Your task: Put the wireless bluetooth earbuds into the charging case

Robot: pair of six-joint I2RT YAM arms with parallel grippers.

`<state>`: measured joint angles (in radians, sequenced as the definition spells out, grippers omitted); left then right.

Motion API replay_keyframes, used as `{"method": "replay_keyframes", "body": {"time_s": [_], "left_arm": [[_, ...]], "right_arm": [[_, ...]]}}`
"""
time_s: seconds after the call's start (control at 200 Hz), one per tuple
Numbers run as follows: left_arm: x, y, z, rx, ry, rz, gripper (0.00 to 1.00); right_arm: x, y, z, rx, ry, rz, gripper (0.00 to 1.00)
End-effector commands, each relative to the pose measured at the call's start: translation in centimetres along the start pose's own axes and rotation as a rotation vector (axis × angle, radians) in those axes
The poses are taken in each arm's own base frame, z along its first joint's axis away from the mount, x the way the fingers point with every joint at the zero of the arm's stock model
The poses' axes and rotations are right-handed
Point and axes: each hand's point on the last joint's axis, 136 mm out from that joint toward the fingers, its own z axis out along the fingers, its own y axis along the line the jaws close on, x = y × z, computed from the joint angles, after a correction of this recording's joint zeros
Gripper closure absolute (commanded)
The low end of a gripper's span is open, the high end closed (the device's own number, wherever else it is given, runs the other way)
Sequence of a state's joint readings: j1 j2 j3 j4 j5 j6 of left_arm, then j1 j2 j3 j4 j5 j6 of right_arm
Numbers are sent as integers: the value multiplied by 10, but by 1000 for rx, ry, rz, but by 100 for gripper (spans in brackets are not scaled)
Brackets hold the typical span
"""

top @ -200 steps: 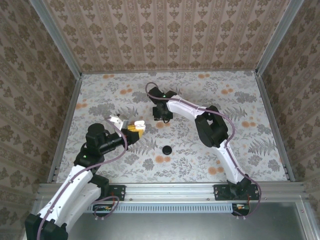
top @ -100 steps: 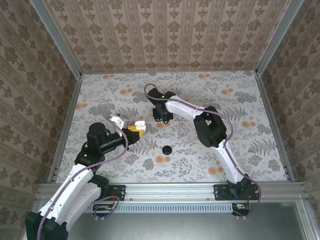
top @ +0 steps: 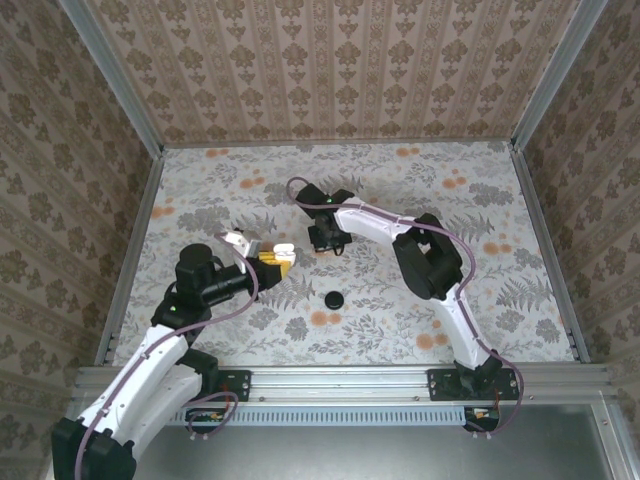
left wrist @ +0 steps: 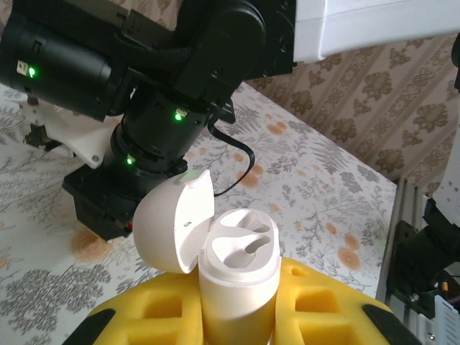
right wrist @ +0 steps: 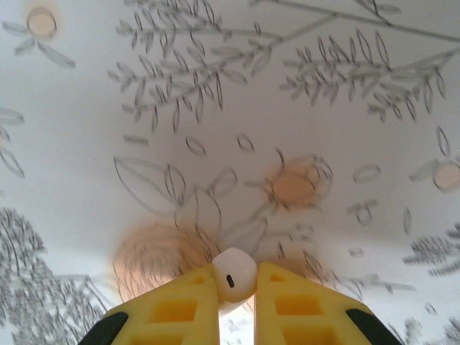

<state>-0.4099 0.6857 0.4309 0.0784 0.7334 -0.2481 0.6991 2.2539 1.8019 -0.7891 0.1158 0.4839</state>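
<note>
My left gripper (top: 272, 257) is shut on the white charging case (left wrist: 239, 277), held upright between its yellow pads (left wrist: 323, 309). The case lid (left wrist: 172, 223) is hinged open to the left, and both moulded wells in the top are empty. In the top view the case (top: 283, 249) sits left of table centre. My right gripper (top: 327, 243) points down at the tablecloth just right of the case. Its yellow fingers (right wrist: 180, 305) are shut on one small glossy white earbud (right wrist: 234, 274), which has a dark slot on its face. Whether the earbud touches the cloth I cannot tell.
A black round disc (top: 334, 298) lies on the floral tablecloth, nearer than both grippers. The right arm's black wrist (left wrist: 165, 108) stands just behind the held case. Patterned walls and metal rails (top: 135, 240) box in the table.
The right gripper's fingers have closed onto the earbud, and its wrist has shifted slightly nearer. The left gripper still holds the open case and has barely moved.
</note>
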Motion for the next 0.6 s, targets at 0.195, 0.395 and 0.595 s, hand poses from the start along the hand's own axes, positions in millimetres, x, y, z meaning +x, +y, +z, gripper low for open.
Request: {"method": "replay_keyframes", "body": {"time_s": [0.195,0.395,0.595], "left_arm": [[-7,-23,3,134,-39,27,100],[-12,-24,5,125,-51,56,100],[-9,-36,10,146,-55,123,100]], "right_arm": [[-8,-4,-66,-76,-198,-76,88],[-4,12,-103,-209,-319,-161,90],[5,19,-145,-270,-440,-255,92]]}}
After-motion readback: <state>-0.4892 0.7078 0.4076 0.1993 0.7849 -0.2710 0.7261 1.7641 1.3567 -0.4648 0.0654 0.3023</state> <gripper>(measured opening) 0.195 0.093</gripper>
